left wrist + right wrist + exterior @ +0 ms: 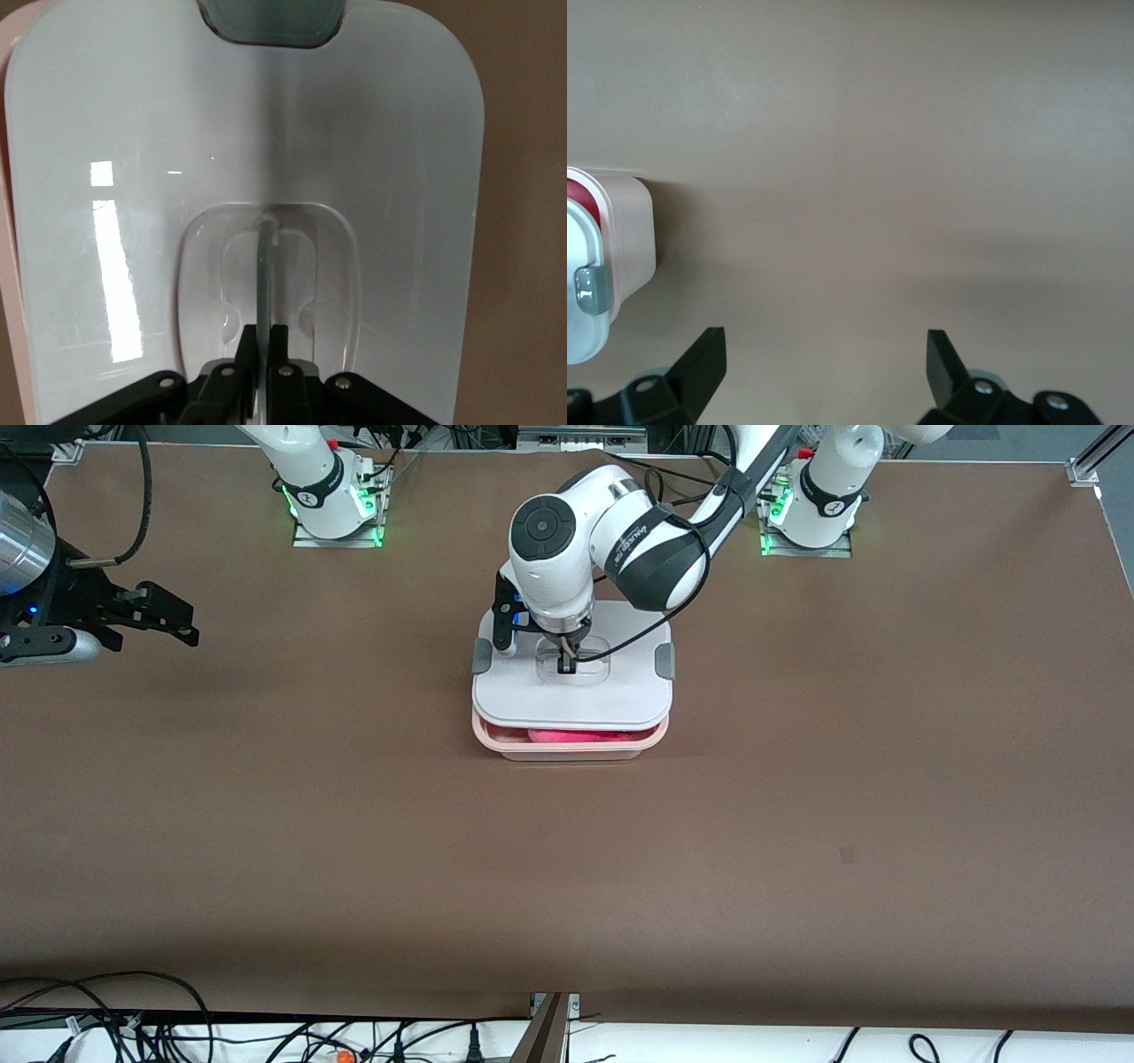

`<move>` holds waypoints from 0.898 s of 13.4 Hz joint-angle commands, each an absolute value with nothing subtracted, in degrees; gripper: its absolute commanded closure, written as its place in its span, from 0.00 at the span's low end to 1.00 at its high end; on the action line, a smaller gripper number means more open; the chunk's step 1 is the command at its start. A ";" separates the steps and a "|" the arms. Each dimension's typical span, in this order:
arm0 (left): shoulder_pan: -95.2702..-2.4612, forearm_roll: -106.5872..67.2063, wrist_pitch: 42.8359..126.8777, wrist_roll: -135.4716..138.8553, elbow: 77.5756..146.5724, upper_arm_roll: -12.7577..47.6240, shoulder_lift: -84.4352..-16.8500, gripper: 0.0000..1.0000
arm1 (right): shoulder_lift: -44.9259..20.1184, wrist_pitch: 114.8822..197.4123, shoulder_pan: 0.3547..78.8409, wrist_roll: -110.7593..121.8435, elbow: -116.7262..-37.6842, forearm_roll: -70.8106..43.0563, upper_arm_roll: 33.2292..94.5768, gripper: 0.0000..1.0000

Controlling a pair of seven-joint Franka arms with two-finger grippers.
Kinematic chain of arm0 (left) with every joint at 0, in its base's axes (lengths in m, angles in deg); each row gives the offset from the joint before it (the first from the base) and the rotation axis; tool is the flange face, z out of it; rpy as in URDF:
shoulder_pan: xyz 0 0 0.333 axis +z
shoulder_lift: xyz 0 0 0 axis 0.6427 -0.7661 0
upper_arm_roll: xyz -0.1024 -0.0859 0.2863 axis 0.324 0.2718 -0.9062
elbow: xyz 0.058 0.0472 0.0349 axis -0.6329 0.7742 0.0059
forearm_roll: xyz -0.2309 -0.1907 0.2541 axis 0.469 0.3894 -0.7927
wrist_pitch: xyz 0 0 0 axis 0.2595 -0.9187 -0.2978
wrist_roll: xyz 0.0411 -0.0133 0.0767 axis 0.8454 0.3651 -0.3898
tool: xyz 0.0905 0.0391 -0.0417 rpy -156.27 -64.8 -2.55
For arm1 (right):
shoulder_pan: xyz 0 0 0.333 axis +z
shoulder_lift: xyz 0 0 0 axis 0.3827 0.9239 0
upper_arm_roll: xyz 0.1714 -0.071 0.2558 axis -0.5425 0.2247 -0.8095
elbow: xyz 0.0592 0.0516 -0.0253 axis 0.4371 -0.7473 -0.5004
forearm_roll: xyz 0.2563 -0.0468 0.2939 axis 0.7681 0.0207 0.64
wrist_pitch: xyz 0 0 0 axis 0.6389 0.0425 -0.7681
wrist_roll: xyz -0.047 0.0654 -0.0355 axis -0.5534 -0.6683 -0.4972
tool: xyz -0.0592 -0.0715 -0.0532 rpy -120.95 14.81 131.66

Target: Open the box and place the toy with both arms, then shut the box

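The pale pink tub (567,749) stands mid-table with the hot-pink toy (576,736) inside, showing under the white lid (571,695). The lid lies over the tub, shifted toward the robots' bases; I cannot tell if it rests on the rim. My left gripper (566,662) is shut on the lid's clear handle (267,266), fingers (250,341) pinching it in the left wrist view, where the lid (372,177) fills the frame. My right gripper (168,615) is open and empty over the table at the right arm's end. In the right wrist view (824,354) it faces bare table, with the tub (629,230) at the left edge.
Grey side clips (664,661) sit on the lid's ends; one shows in the right wrist view (592,290). The brown table (797,824) spreads around the box. Cables (133,1019) lie past the table's near edge.
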State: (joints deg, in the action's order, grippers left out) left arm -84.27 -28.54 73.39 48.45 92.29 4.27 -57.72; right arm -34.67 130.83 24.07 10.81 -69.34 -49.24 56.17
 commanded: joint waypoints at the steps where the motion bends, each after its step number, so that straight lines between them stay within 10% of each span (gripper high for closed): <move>1: -85.17 -29.30 74.73 46.81 89.97 3.59 -59.30 1.00 | -34.73 131.05 23.38 11.63 -69.24 -49.67 55.47 0.00; 12: -84.82 -29.47 76.85 45.84 87.68 3.24 -61.76 1.00 | -34.11 131.85 23.99 11.80 -69.24 -49.67 55.03 0.00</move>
State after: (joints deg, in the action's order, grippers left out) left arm -84.61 -28.54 77.00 45.93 90.09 3.78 -60.44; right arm -33.91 131.61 24.14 10.81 -69.34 -49.24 55.61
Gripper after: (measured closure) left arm 0.930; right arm 0.000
